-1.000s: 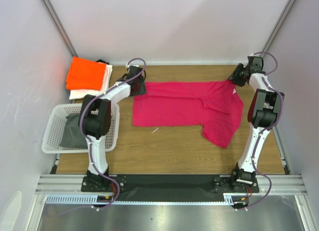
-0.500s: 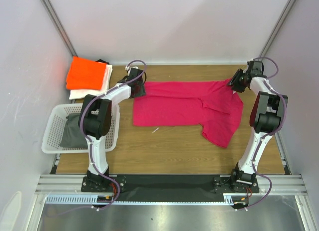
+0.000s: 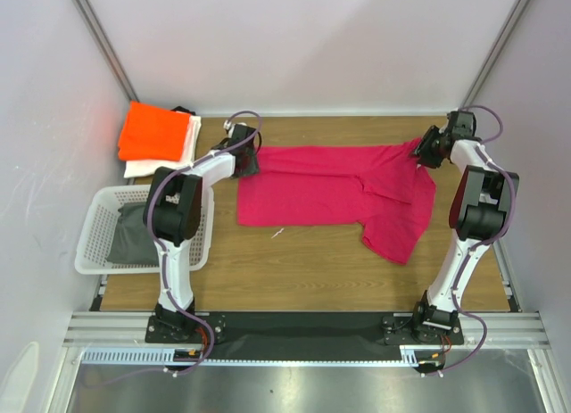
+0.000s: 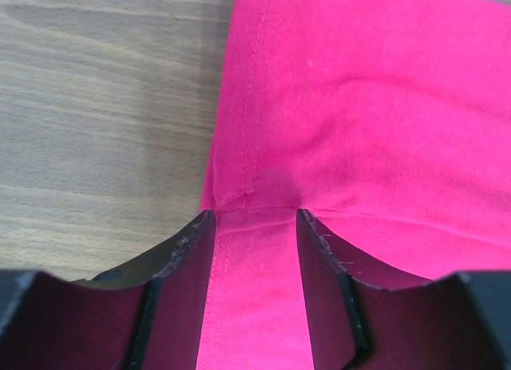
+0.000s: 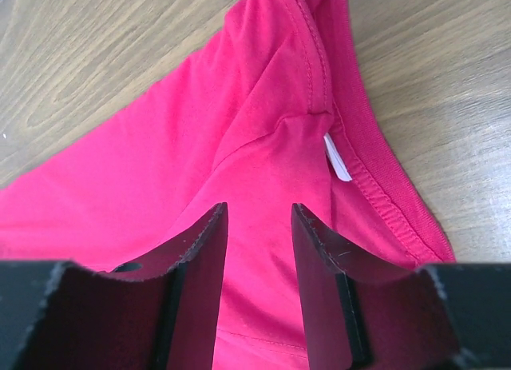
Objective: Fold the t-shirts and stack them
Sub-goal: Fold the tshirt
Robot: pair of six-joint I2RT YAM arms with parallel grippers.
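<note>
reaching for the magenta-pink cloth t-shirt (image 3: 330, 190) spread mid wooden table (image 3: 294, 261): left gripper (image 4: 255, 214) is closing above its 10 o'clock hem corner, right gripper (image 5: 259, 206) hovers part open over the 2 o'clock collar side. bright orange folded tee (image 3: 156, 132) tops the white folded tee (image 3: 143, 169), far 10 o'clock.

Wood table (image 3: 303, 270), white walls (image 3: 294, 47), alu frame (image 3: 98, 38)

Three t-shirts: one magenta-pink tee (image 3: 330, 185), one orange tee (image 3: 153, 135), one white tee (image 3: 147, 168); one basket (image 3: 89, 243); one grey cloth (image 3: 134, 235).
</note>
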